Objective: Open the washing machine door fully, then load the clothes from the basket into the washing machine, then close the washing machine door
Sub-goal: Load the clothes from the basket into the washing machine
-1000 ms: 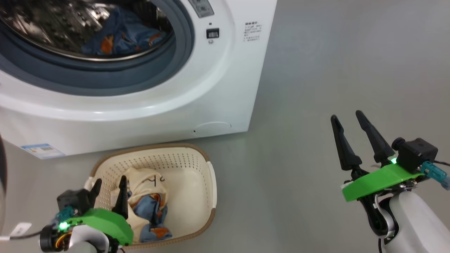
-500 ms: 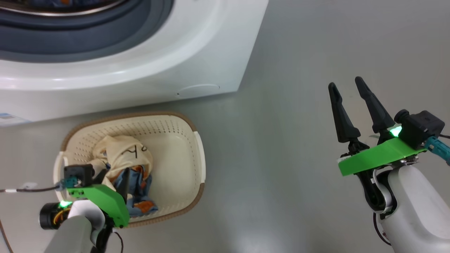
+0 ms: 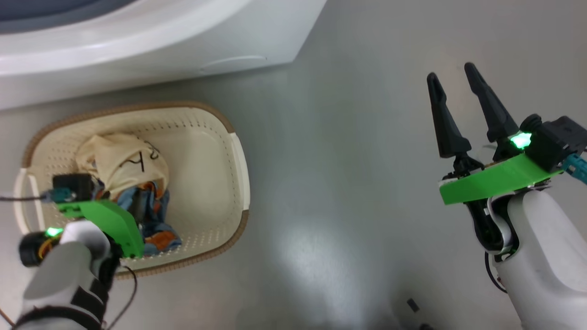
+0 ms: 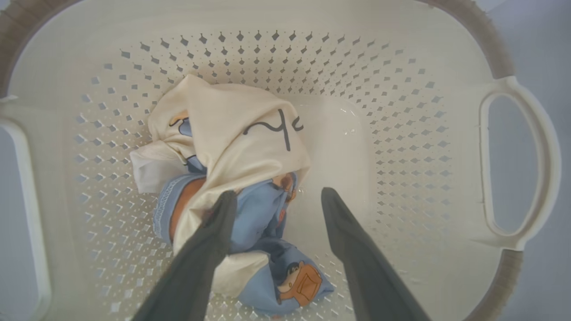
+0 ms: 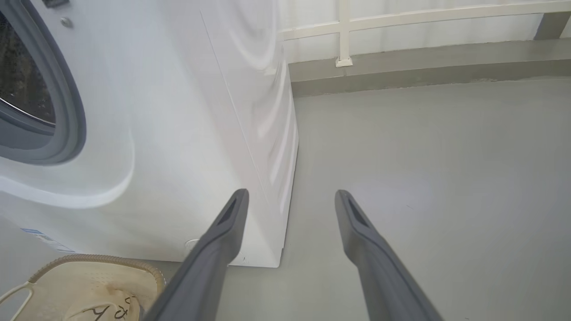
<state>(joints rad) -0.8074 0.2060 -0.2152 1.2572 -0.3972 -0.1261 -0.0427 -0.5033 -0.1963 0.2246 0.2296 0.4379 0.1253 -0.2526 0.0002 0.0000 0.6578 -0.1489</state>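
Observation:
The cream basket [image 3: 236,156] stands on the floor in front of the white washing machine [image 3: 151,41]. In it lie the clothes [image 3: 124,165], a cream piece over blue printed fabric. My left gripper [image 3: 120,201] points down into the basket. In the left wrist view it [image 4: 277,196] is open, one fingertip [image 4: 225,205] above the cream cloth, and blue cloth [image 4: 258,214] lies between the fingers. Off to the right, my right gripper [image 3: 451,73] hangs open over bare floor, holding nothing. The washing machine door is out of view.
The right wrist view shows the machine's side [image 5: 250,111], its grey seal [image 5: 67,111], and a pale railing and low kerb [image 5: 401,67] behind. Grey floor [image 3: 344,183] stretches between the basket and my right arm. The basket's white handle [image 4: 522,165] is at its side.
The head camera has tilted down, so the machine's opening has slid out of the picture. My left gripper has gone lower toward the clothes. The right gripper stays open.

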